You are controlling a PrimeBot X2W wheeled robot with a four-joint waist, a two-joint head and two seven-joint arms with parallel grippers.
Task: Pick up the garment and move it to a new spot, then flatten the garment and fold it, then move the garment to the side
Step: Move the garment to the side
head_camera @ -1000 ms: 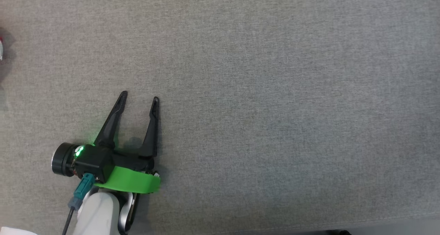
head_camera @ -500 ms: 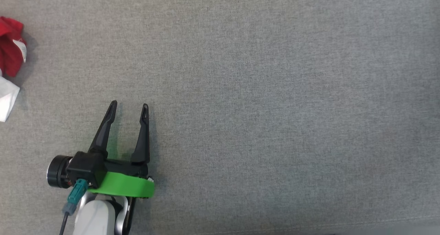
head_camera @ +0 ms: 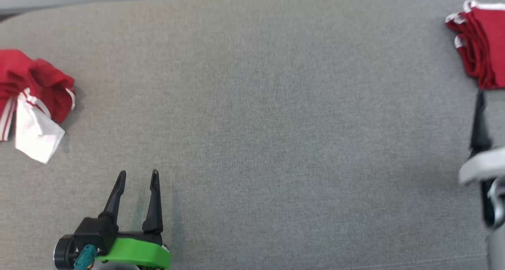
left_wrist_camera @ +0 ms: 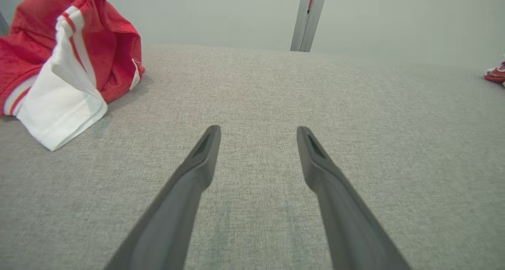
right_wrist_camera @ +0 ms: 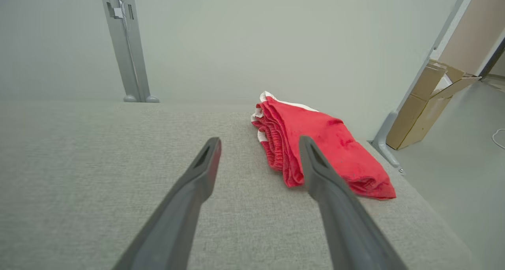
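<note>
Folded red garment [right_wrist_camera: 327, 143] lies at the right end of the grey cloth-covered desk [head_camera: 252, 104], close to that edge. In the head view its long axis runs far to near, with the stacked fold edges and gathered waistband facing left toward the desk's middle and white trim at the far end. Right gripper [right_wrist_camera: 260, 140] is just short of the garment's near end, apart from it, fingers spread wide with nothing between them. It points along the desk toward the far side, and its right finger crosses the garment's near corner in the wrist view. In the head view this arm sits at the frame's right margin and is blurred, so its wrist pose cannot be judged there. Left gripper [head_camera: 138, 173] is low over the near left of the desk, level, fingers pointing away from the robot, also spread and empty. A crumpled red-and-white garment [head_camera: 35, 92] is heaped at the far left, well apart from the left gripper.
</note>
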